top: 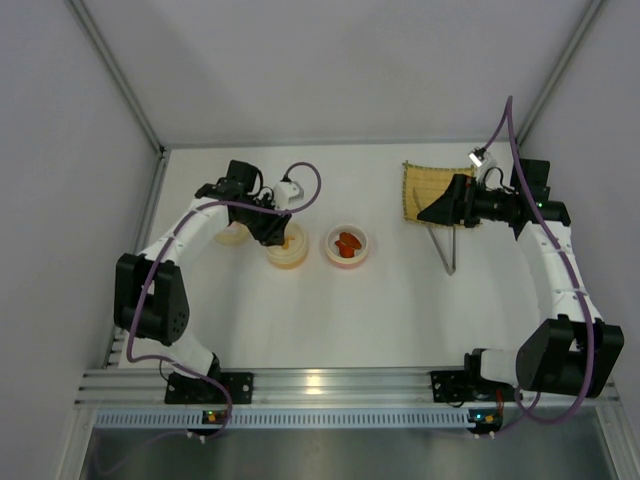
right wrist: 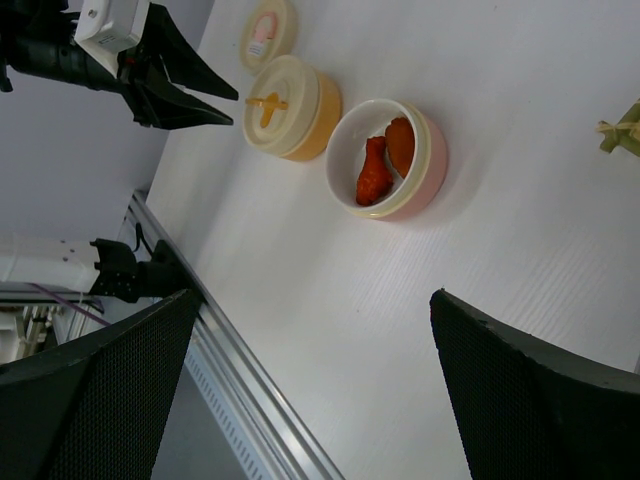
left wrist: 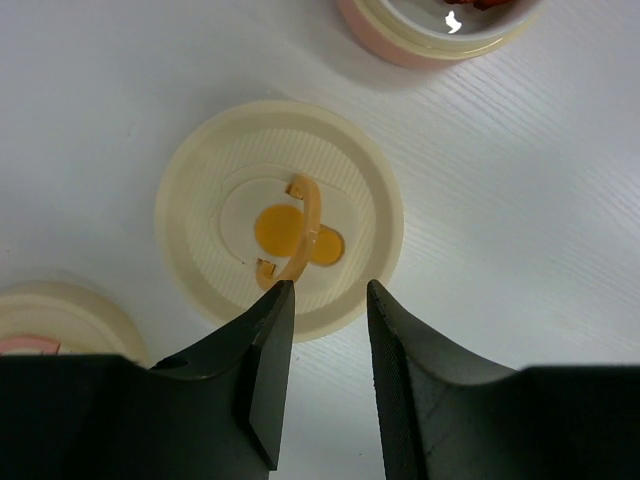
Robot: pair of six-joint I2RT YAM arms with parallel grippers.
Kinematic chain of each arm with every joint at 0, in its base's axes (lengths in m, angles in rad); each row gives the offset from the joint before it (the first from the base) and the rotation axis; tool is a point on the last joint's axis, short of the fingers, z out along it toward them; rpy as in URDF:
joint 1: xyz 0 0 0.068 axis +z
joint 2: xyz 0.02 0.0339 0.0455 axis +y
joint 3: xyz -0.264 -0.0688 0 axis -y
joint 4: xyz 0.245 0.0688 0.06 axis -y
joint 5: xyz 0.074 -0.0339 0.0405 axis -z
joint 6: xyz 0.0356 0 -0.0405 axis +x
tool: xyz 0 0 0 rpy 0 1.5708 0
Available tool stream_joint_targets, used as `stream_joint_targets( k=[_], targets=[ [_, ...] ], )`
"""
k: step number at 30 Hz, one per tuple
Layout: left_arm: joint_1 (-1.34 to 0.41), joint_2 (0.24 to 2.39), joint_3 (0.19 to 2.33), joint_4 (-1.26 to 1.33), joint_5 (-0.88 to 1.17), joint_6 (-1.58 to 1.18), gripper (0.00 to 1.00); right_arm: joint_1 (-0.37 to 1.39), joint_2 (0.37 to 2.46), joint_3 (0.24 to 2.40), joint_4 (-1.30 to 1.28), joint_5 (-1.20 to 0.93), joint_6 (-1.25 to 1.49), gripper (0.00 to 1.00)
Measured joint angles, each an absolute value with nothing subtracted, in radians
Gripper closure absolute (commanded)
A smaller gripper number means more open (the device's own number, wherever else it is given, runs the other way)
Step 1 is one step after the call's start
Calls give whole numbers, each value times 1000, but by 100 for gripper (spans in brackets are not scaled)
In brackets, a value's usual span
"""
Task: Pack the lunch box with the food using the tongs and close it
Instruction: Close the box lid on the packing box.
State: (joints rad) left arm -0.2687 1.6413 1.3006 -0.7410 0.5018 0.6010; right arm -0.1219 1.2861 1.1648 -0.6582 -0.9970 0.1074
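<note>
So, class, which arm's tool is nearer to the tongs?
Right. The right tool sits beside the tongs' far end, near the bamboo mat; the left tool is far off, over the lidded yellow container.

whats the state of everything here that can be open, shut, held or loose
yellow container: lid on, lid handle flipped up
pink bowl: uncovered, two red-orange food pieces inside
spare lid: lying on the table, on neither bowl
tongs: lying on the table, unheld
bamboo mat: spread flat
left gripper: jaws partly open by the lid handle, empty
right gripper: jaws wide open, empty
</note>
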Motion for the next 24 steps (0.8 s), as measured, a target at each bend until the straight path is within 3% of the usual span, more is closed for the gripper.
stream_joint_targets(
  k=[11,24],
  targets=[
    [-269,1671,1302,-685,448,581,60,-122,1290,1165,-658,-997,107,1],
    [-268,1750,1315,-599,403,543,71,-122,1306,1165,-658,-997,107,1]
  ],
)
